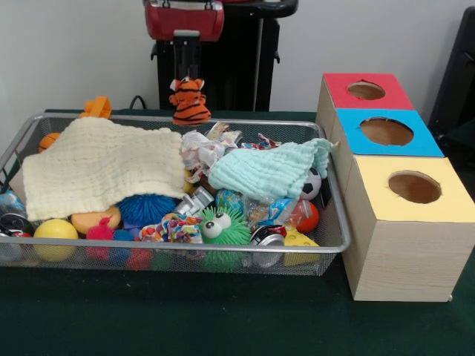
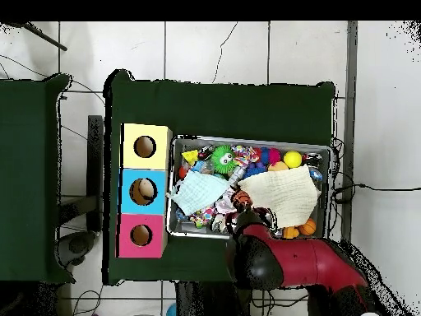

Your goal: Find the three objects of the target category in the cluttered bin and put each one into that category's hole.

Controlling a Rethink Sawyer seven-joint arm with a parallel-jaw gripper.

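The pincer (image 1: 188,80) grips a tiger toy (image 1: 190,101), holding it above the middle of the bin. Below, a cream cloth (image 1: 100,167) and a mint cloth (image 1: 271,172) lie over a jumble of toys. Beside the bin stand red (image 1: 365,90), blue (image 1: 386,132) and yellow (image 1: 413,188) boxes, each with a hole on top.

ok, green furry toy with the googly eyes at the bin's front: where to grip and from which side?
Grip the green furry toy across its round body, behind the eyes, coming straight down from above. It sits uncovered against the wire bin's front wall, so a side approach looks blocked by mesh and neighbouring clutter. The gripper is already shut on a tiger plush, which has to go first.
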